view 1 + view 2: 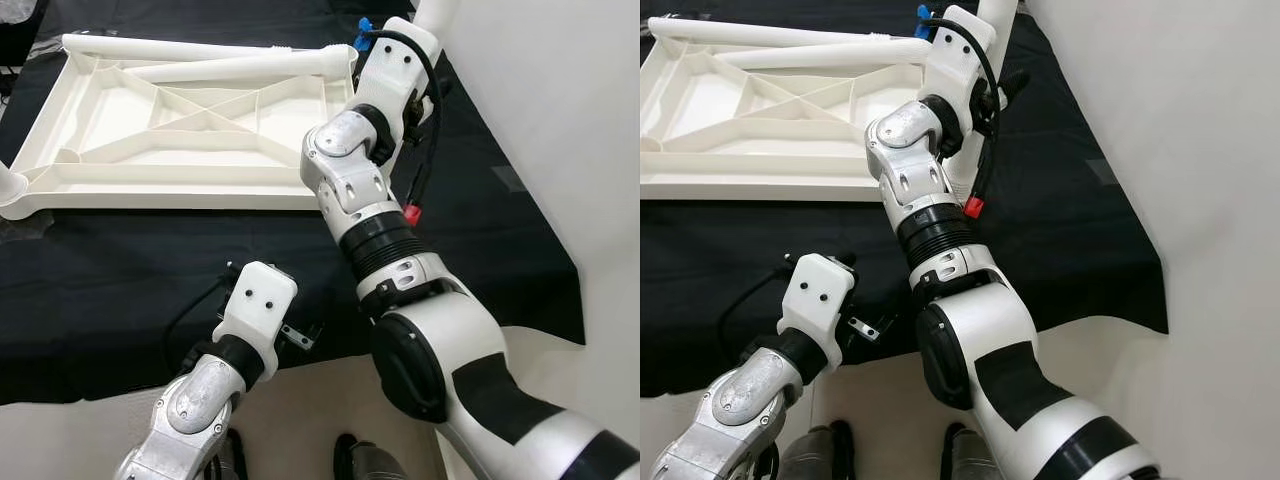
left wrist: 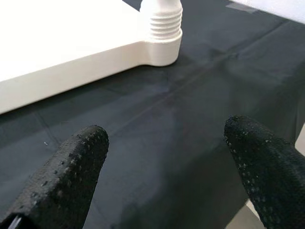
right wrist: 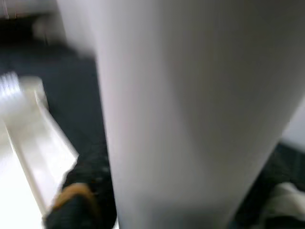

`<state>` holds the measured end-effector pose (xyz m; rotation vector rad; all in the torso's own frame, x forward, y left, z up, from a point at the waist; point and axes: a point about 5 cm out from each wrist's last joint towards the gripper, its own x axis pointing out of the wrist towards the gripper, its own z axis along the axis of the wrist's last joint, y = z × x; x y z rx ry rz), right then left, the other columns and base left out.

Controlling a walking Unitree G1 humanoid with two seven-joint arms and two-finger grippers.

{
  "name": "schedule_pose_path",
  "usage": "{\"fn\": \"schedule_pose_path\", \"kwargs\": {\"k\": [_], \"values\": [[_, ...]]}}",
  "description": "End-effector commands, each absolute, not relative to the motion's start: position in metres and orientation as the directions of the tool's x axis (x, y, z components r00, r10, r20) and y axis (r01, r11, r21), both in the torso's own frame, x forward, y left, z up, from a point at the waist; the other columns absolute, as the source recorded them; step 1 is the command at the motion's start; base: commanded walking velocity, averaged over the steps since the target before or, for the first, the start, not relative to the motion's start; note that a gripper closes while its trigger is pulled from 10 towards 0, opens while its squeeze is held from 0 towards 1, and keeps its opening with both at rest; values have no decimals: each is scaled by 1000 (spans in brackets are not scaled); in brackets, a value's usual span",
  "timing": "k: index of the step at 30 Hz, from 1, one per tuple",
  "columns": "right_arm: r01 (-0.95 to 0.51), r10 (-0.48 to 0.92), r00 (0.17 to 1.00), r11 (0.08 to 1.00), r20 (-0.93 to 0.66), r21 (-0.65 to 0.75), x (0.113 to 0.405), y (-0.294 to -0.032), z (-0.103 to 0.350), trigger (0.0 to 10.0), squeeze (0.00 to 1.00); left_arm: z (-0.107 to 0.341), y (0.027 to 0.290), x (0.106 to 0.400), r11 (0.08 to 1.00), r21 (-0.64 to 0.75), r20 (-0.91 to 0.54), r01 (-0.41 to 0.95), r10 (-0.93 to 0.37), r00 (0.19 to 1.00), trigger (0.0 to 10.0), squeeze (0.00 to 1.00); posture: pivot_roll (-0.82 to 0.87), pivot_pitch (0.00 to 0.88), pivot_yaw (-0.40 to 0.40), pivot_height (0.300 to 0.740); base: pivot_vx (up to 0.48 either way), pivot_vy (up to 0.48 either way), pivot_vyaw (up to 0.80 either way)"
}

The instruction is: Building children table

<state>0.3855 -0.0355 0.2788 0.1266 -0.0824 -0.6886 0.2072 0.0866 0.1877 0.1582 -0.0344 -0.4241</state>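
My right gripper (image 3: 157, 191) is clamped on the upright white table leg (image 3: 190, 109), which stands between its fingers at the corner of the upturned tabletop (image 1: 180, 120). My left gripper (image 2: 167, 157) hovers spread over black cloth (image 2: 190, 119), the tabletop's threaded socket (image 2: 162, 28) ahead of its fingertips.

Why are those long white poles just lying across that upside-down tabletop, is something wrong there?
Nothing looks broken. The tabletop lies underside up on the black cloth, with two loose legs resting across it, unattached. The right gripper is on another leg at the near right corner.
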Motion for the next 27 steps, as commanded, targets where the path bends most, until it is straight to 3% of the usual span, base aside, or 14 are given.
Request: {"fn": "schedule_pose_path", "kwargs": {"k": [1, 2, 14, 15, 16, 17, 27], "values": [[605, -617, 787, 778, 22, 171, 386, -33, 281, 10000, 424, 182, 85, 205, 892, 161, -23, 423, -425, 905, 10000, 0, 78, 263, -88, 740, 0, 0, 0], [599, -612, 791, 782, 28, 174, 386, -32, 282, 10000, 0, 182, 85, 205, 892, 161, -23, 423, -425, 905, 10000, 0, 78, 263, -88, 740, 0, 0, 0], [542, -566, 822, 811, 60, 219, 386, -29, 286, 10000, 0, 181, 85, 205, 894, 159, -23, 420, -421, 907, 10000, 0, 77, 260, -89, 740, 0, 0, 0], [528, -549, 834, 823, 55, 208, 387, -28, 285, 10000, 318, 181, 85, 205, 894, 159, -23, 419, -421, 907, 10000, 0, 75, 257, -90, 740, 0, 0, 0], [518, -537, 842, 832, 51, 200, 388, -28, 284, 10000, 318, 181, 85, 205, 894, 159, -23, 419, -421, 907, 10000, 0, 75, 257, -90, 740, 0, 0, 0], [496, -515, 856, 843, 49, 207, 388, -27, 282, 10000, 1000, 181, 85, 206, 894, 160, -23, 419, -421, 907, 10000, 0, 75, 257, -90, 740, 0, 0, 0], [471, -496, 864, 857, 87, 206, 386, -29, 278, 10000, 1000, 179, 86, 206, 894, 160, -27, 419, -420, 907, 10000, 0, 78, 248, -86, 740, 0, 0, 0]]}}
